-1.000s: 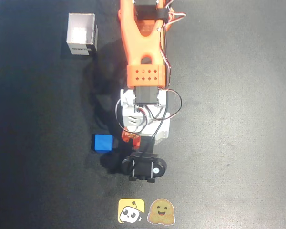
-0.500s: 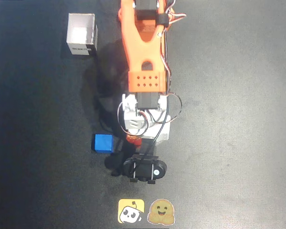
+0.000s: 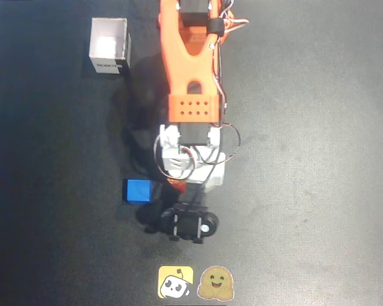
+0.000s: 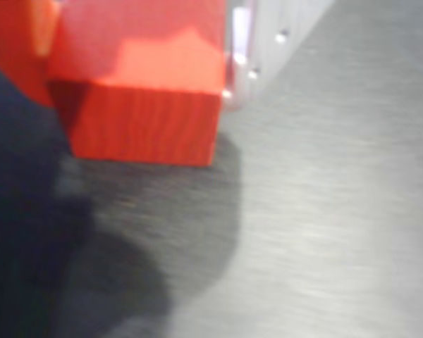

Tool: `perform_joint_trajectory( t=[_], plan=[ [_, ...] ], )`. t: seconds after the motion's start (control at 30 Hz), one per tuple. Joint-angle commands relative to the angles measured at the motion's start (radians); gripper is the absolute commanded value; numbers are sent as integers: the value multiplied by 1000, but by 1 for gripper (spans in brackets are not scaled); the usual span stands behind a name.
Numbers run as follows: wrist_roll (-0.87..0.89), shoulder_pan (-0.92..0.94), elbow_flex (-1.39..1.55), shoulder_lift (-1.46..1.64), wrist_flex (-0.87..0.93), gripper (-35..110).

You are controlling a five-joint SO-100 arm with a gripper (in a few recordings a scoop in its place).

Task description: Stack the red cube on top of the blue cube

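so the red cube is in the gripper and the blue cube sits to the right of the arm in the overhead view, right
Not quite. In the overhead view the blue cube sits left of the arm, not right. The red cube does appear held at the gripper, as the wrist view suggests.

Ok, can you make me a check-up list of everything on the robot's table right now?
Surface: black table, flat, with the arm's shadow on it.
Job's things: blue cube sits on the table to the left of the arm in the overhead view, nothing on top of it. Red cube is close up in the wrist view, between the gripper fingers, its shadow below it on the table.
Clutter: white open box near the top left; two cartoon stickers at the bottom edge.
Grippers: one, shut on the red cube.
Cables: thin wires loop around the white wrist part.
Surroundings: nothing seen.
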Motion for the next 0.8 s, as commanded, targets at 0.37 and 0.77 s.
perform_joint_trajectory(
  t=[0.37, 0.77],
  plan=[
    [3, 72, -190, 143, 319, 0],
    [-31, 179, -353, 169, 543, 0]
  ],
)
